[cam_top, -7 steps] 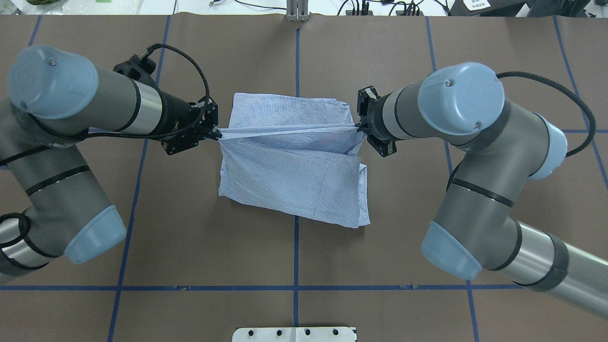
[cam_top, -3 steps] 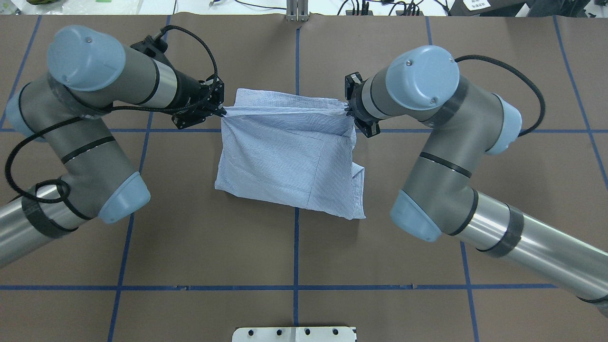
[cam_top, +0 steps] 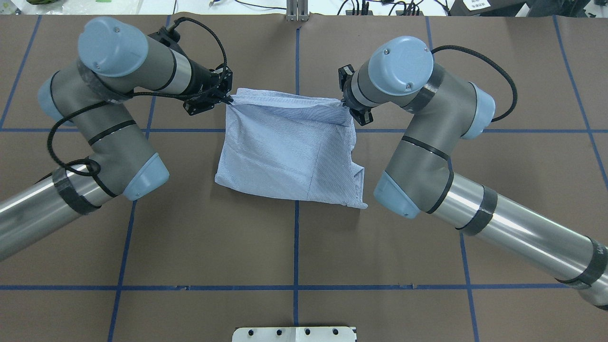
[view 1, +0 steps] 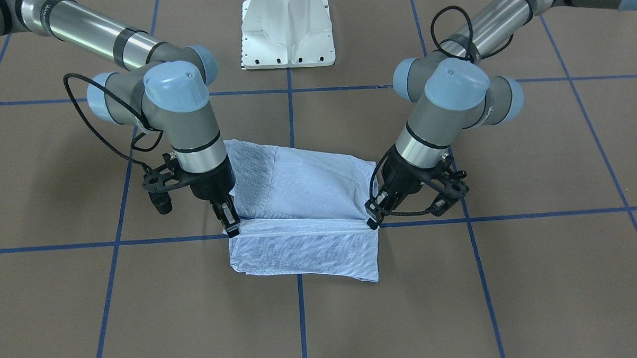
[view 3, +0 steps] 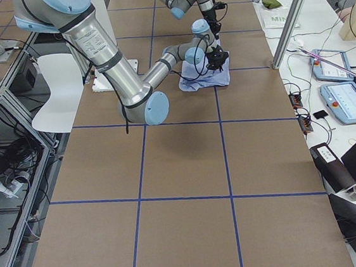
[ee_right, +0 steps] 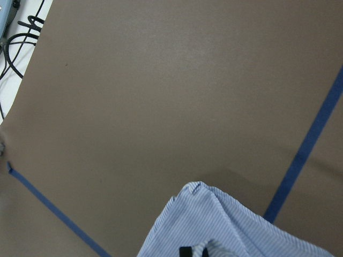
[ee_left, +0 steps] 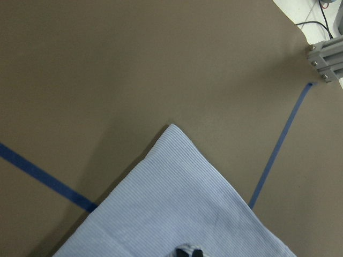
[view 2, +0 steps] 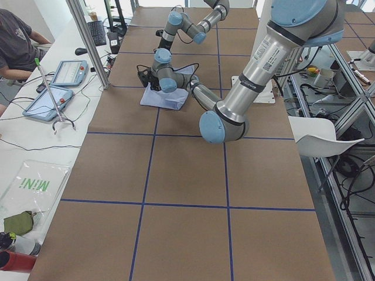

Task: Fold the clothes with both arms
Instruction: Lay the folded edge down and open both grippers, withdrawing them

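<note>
Change since a second ago: the taut fold edge that both grippers held across the middle of the shirt [cam_top: 289, 147] has been carried away from the robot, out to the shirt's far side. Both elbows have swung forward with it.
Left gripper [cam_top: 229, 99]: fingers pressed together on the far-left corner of the cloth. In its wrist view the fingertips [ee_left: 188, 250] sit on the striped fabric at the bottom edge.
Right gripper [cam_top: 346, 107]: pinching the far-right corner, where the cloth bunches a little.
Shirt: at the middle of the brown table [cam_top: 190, 247], folded to a rough rectangle across the blue tape line [cam_top: 296, 247]. Its near-right corner juts out unevenly.
Held edge: stretched straight between the two grippers. From the front camera a band of the lower layer shows past it on the operators' side.
Room to move: bare brown surface lies on every side of the shirt. Beyond the grippers there is open table up to the far rim, where a metal post [cam_top: 297, 10] stands. The white pedestal [view 1: 287, 31] is well apart on the robot's side.
Writing: a clear bag [view 2: 35, 187] on the side bench carries green letters that look like "MINI". Black print on the left arm [view 2: 258, 64] is too small to read.
Bench: a person [view 2: 14, 41] sits beside a tablet-like pendant [view 2: 67, 73].
</note>
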Controlling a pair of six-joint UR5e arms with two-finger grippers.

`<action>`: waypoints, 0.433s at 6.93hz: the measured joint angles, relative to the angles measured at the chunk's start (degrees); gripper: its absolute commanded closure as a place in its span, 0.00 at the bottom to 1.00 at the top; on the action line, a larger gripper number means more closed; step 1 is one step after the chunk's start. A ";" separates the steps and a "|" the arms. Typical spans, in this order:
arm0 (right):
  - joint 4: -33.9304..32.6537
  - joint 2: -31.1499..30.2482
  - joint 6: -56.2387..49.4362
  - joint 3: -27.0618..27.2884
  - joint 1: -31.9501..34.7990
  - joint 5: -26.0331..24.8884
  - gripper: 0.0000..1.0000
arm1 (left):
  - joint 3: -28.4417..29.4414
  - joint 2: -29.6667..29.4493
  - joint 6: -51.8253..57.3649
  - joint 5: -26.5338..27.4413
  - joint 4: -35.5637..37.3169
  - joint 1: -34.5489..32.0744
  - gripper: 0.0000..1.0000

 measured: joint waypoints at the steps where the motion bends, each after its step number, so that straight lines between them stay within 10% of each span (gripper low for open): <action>1: 3.63 2.52 -1.17 -6.71 0.12 0.11 0.00 | 6.30 -2.64 0.90 1.72 -3.11 -0.02 0.14; 3: 8.85 6.30 -5.82 -16.18 1.68 1.56 0.00 | 13.68 -4.28 4.37 4.46 -8.60 -0.34 0.00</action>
